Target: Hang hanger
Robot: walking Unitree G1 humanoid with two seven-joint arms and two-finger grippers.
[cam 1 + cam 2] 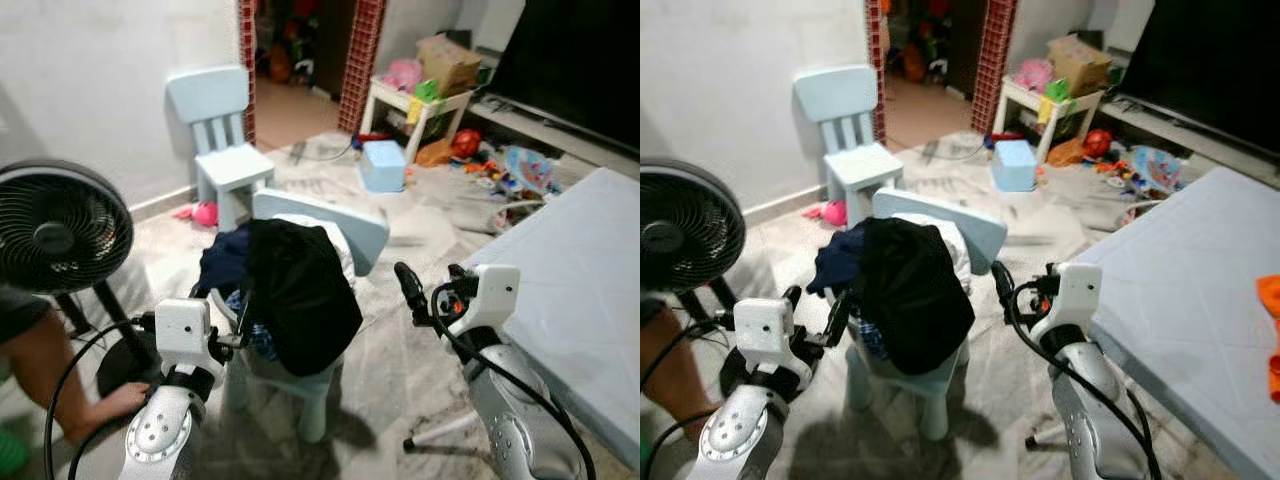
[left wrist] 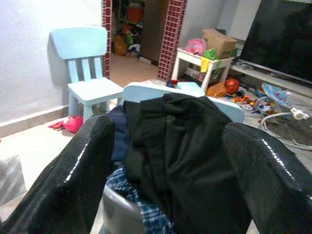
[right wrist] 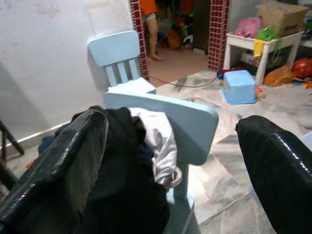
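Black clothes (image 1: 300, 290) piled on a small blue chair (image 1: 330, 235)
The left gripper (image 1: 840, 308) hangs wide open just beside the pile, holding nothing. The right gripper (image 1: 425, 290) is wide open too, near the chair back, and empty. I cannot tell where the hanger is. A black fan (image 1: 55, 228) stands on the left, a pale table (image 1: 580, 290) on the right

A heap of clothes (image 1: 290, 285), a black garment draped over dark blue, white and blue-checked fabric, lies piled on the seat of a small pale-blue plastic chair (image 1: 345, 228).
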